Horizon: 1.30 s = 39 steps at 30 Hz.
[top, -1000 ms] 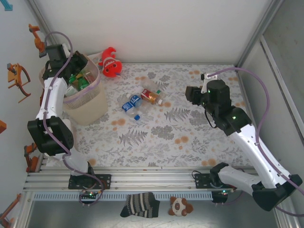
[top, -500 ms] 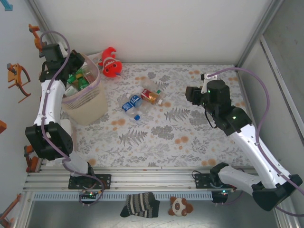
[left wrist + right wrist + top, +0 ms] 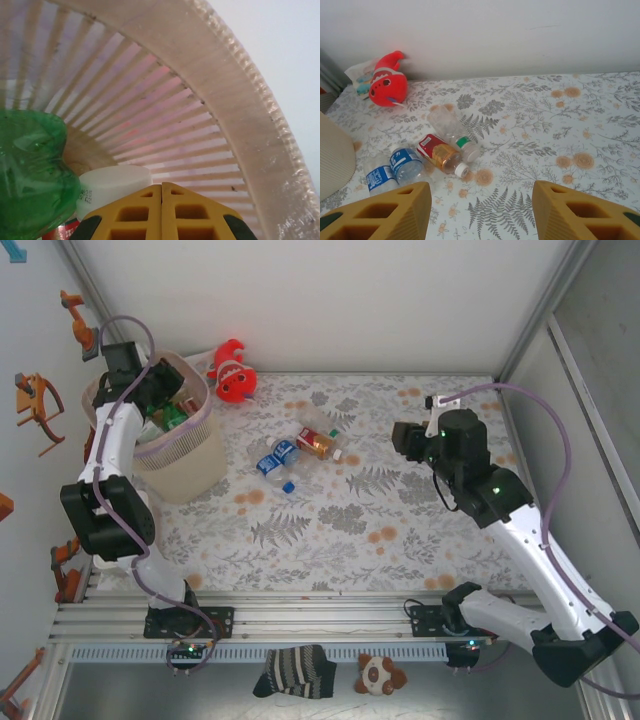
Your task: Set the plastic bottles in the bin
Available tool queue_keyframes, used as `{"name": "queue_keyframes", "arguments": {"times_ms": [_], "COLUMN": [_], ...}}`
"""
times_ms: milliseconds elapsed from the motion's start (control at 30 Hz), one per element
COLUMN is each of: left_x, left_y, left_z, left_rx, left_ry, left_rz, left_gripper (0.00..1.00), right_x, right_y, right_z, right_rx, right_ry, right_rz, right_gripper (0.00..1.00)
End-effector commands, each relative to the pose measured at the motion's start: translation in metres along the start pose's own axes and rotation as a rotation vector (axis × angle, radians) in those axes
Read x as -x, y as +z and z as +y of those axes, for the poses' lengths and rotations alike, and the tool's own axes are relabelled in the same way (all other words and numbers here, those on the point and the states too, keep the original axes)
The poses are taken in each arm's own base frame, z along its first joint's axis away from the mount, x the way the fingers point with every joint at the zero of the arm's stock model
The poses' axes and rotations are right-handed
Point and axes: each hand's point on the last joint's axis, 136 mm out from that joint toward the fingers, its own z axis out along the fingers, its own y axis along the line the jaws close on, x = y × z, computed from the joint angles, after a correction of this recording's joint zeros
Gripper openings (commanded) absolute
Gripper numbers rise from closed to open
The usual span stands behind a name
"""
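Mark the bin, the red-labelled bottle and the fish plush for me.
bin [image 3: 192, 468], top external view, on its outer wall.
red-labelled bottle [image 3: 430, 145], right wrist view, on its red label.
fish plush [image 3: 388, 86], right wrist view, on its red body.

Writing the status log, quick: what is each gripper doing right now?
Left gripper: closed, nothing between its fingers, down inside the bin.
Right gripper: open, holding nothing.

Left claw [image 3: 161, 212] is pressed shut, held high; right claw [image 3: 481, 207] hovers parted and empty.
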Motion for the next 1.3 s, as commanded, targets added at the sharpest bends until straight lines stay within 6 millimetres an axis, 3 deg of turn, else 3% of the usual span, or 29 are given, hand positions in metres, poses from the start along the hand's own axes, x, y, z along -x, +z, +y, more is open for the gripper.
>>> {"name": "queue_keyframes", "arguments": {"times_ms": [0, 300, 567, 733, 967, 1267], "left_x": [-0.001, 0.022, 0.01, -0.012, -0.051, -0.119], "left_y": [-0.014, -0.075, -0.122, -0.146, -0.148, -0.11], "left_z": [-0.008, -0.067, -0.096, -0.12, -0.14, -0.153], "left_rx": [-0.01, -0.191, -0.283, -0.358, -0.314, -0.179], "left_ry": [0.008, 0.122, 0.24, 0.347, 0.487, 0.614], "left_rz": [0.017, -0.098, -0.102, -0.089, -0.063, 0.019], "left_gripper": [0.0, 0.0, 0.0, 0.11, 0.18, 0.26], "right_x": [0.011, 0.01, 0.009, 0.005, -0.001, -0.004], "right_y": [-0.01, -0.007, -0.003, 0.003, 0.007, 0.011], "right_z": [-0.001, 0.0, 0.001, 0.003, 0.003, 0.003], "right_rx": [-0.008, -0.001, -0.001, 0.006, 0.004, 0.001], "right_ry": [0.015, 0.02, 0.021, 0.013, 0.01, 0.009], "right_rz": [-0.036, -0.03, -0.024, -0.004, 0.014, 0.026], "right_gripper": [0.55, 0.55, 0.55, 0.55, 0.55, 0.55]}}
